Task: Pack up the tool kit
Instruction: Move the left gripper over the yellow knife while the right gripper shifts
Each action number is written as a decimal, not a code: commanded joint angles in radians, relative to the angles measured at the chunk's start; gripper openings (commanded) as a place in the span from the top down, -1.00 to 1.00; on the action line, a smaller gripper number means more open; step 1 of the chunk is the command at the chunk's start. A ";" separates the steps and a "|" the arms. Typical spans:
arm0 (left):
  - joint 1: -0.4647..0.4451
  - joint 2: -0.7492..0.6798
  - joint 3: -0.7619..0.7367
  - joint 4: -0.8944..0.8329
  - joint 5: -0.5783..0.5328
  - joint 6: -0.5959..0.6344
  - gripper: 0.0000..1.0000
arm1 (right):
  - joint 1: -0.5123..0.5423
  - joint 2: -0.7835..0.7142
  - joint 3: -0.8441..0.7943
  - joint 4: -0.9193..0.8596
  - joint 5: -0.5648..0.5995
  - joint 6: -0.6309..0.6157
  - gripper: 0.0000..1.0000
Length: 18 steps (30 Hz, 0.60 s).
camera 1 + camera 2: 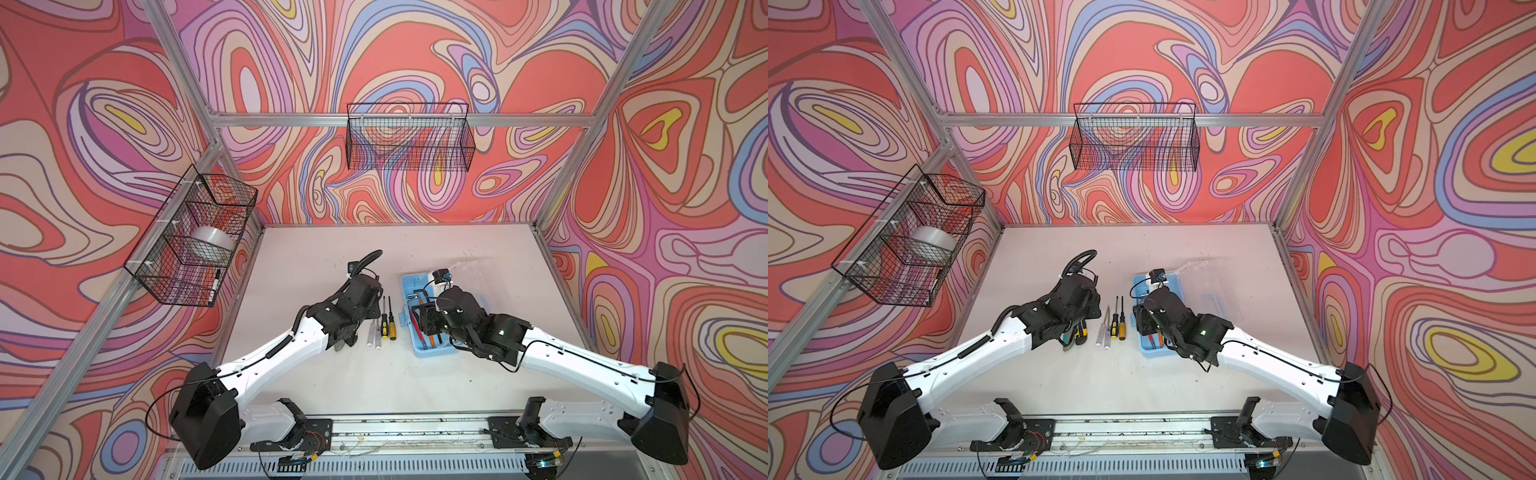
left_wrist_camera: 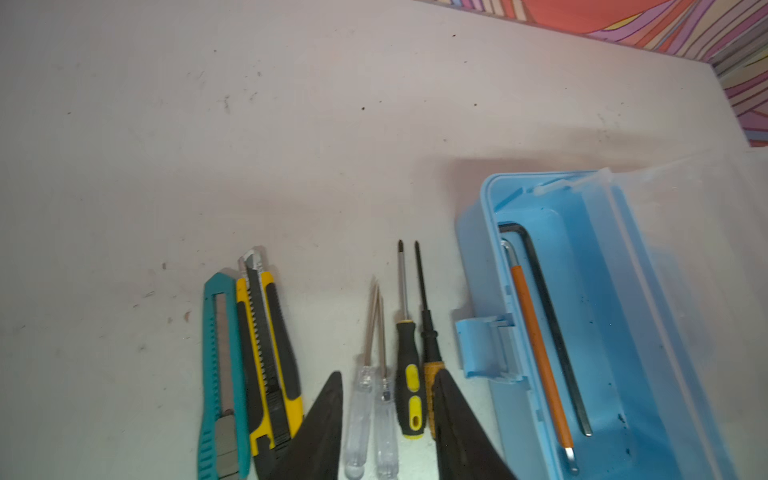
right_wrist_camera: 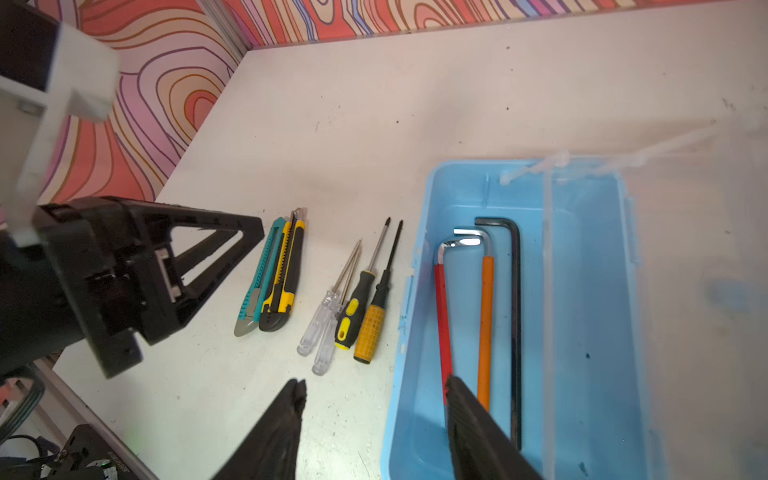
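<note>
blue tool kit (image 3: 461, 208) open, hex keys (image 3: 515, 311) in; right end effector (image 3: 374, 380) apart, empty; left end effector (image 2: 389, 374) apart, straddling screwdrivers (image 2: 409, 386), likely next pick.

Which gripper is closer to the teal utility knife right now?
Left. The left gripper straddles the clear screwdrivers just beside the teal utility knife; the right gripper is farther off, straddling the blue box wall.

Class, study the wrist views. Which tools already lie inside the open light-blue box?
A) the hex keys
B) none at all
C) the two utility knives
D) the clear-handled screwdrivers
A: the hex keys lie inside the light-blue box, while the utility knives and the screwdrivers lie on the table beside it.
</note>
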 commanded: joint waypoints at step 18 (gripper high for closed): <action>0.203 0.127 -0.140 0.048 0.195 0.021 0.15 | 0.047 0.312 0.093 0.049 -0.107 0.011 -0.29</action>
